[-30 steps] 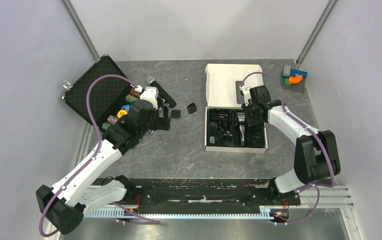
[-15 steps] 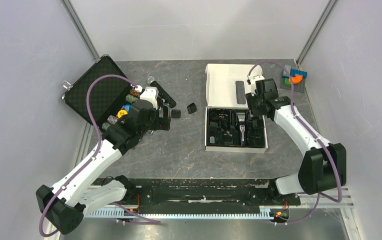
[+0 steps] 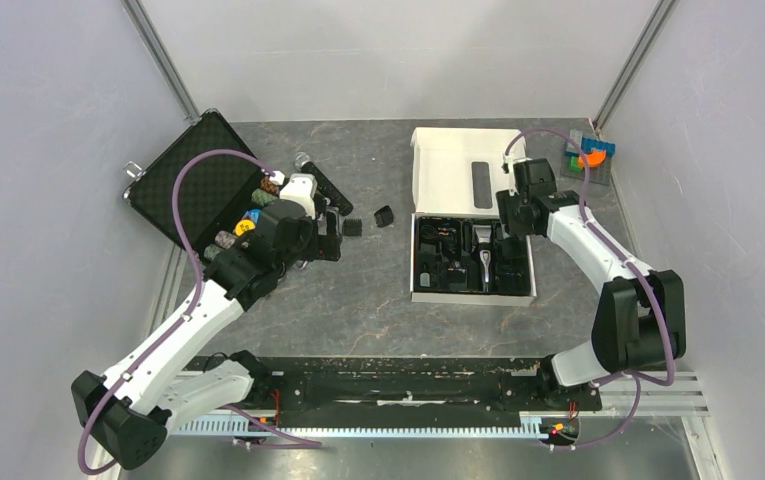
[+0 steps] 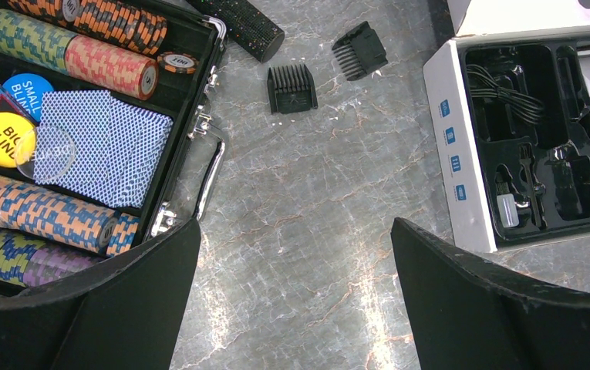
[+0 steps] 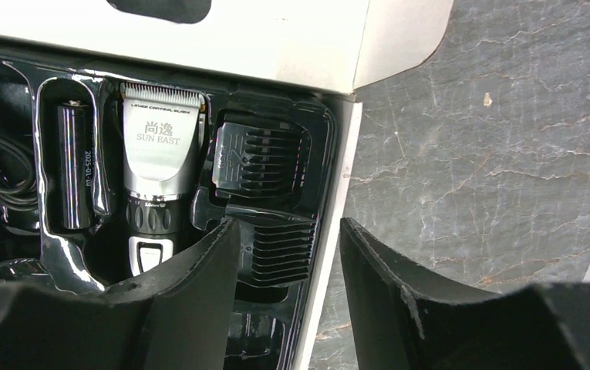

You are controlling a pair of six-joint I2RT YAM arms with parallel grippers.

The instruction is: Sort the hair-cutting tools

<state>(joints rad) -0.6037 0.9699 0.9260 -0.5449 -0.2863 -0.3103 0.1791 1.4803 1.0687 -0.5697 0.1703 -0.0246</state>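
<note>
The silver head of the hair clipper [image 5: 160,146], upper left in the right wrist view, reads "SUN EAST" under two Chinese characters. A line of finer print above them is too small to read. The black cylinder [image 5: 74,166] in the slot to its left carries lettering that begins "2025-01". In the left wrist view a blue disc [image 4: 28,86] says "SMALL BLIND", a yellow disc [image 4: 0,139] below it says "BIG BLIND", and a loose poker chip [image 4: 177,62] near the top shows "100". All three lie in the open chip case [image 4: 203,123] at the left of that frame, beside a blue-patterned card deck [image 4: 106,146]. The side wall of the white box [image 4: 450,116] bears four small blue stickers, illegible. One clipper and four comb attachments are in sight. Two lie loose on the grey table [image 4: 307,216]: a square-set comb [image 4: 291,88] and a slanted comb [image 4: 359,50] just up and right of it. Two sit in the box's right-hand compartment, an upper boxed comb [image 5: 259,158] and a lower boxed comb [image 5: 280,247]. Each is black ribbed plastic with a row of parallel teeth. The clipper is silver above and black below, lying lengthwise in its slot just left of the boxed pair. The left gripper [image 4: 295,293] hangs over the table between case and box, claw wide apart and holding nothing. The right gripper [image 5: 290,262] hovers over the lower boxed comb, claw apart.
</note>
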